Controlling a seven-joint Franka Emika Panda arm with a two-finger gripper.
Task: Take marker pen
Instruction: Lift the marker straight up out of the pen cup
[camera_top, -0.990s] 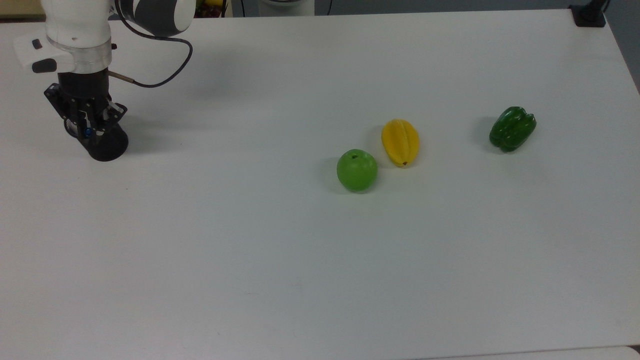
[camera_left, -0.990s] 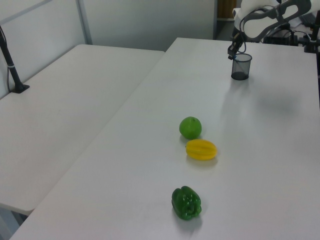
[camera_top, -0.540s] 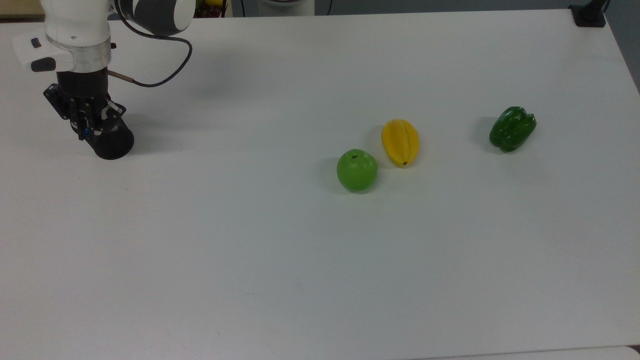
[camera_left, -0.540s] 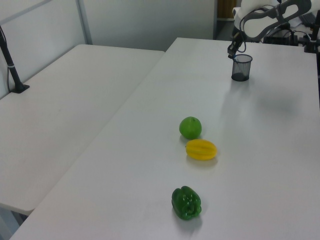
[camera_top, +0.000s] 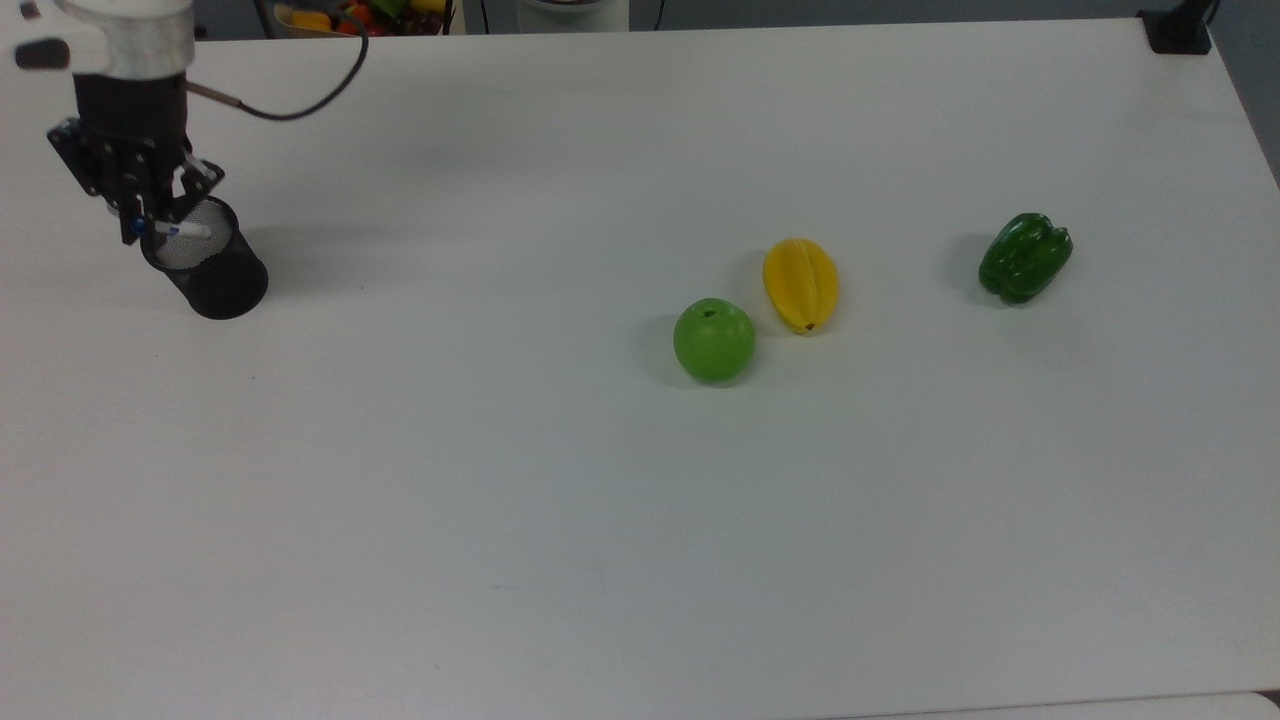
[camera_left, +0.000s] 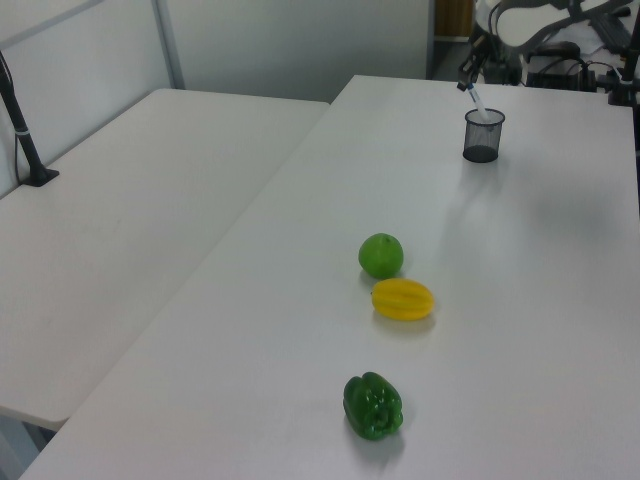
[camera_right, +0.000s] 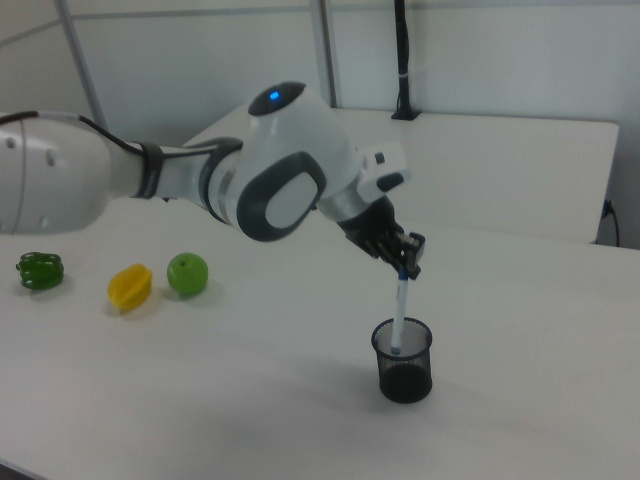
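**Claw pinching the marker pen above the mesh cup**

Top view. The claw (camera_top: 140, 222) hangs over the far left corner of the white counter (camera_top: 640, 500), its fingers pressed onto the blue top end of the marker pen (camera_top: 178, 230). The white barrel of the pen slants across the open mouth of a black mesh cup (camera_top: 212, 270), which stands on the counter just beneath the claw. A black cable (camera_top: 290, 108) loops from the wrist toward the top view's right. Well apart from the cup, toward the top view's right, lie a green apple (camera_top: 714, 340) and a yellow starfruit (camera_top: 800, 284) just beside each other, and farther right a green pepper (camera_top: 1025, 257). A bowl of mixed fruit (camera_top: 350, 14) sits beyond the far edge of the counter.

Left view. The claw (camera_left: 468, 82) holds the pen (camera_left: 476, 100) tilted, its lower end inside the rim of the cup (camera_left: 482, 136) at the far end of the counter (camera_left: 520, 300). Nearer the camera the apple (camera_left: 381, 255), starfruit (camera_left: 402, 299) and pepper (camera_left: 373, 405) form a loose line. A second white table (camera_left: 120, 230) stands along the left view's left.

Right view. The arm reaches in from the right view's left, and the claw (camera_right: 404, 264) grips the pen (camera_right: 399, 312) at its upper tip. The pen stands nearly upright, its lower part inside the cup (camera_right: 404, 361); whether it touches the bottom cannot be told. The apple (camera_right: 187, 273), starfruit (camera_right: 130, 286) and pepper (camera_right: 40, 270) lie at the right view's left on the counter (camera_right: 300, 400).
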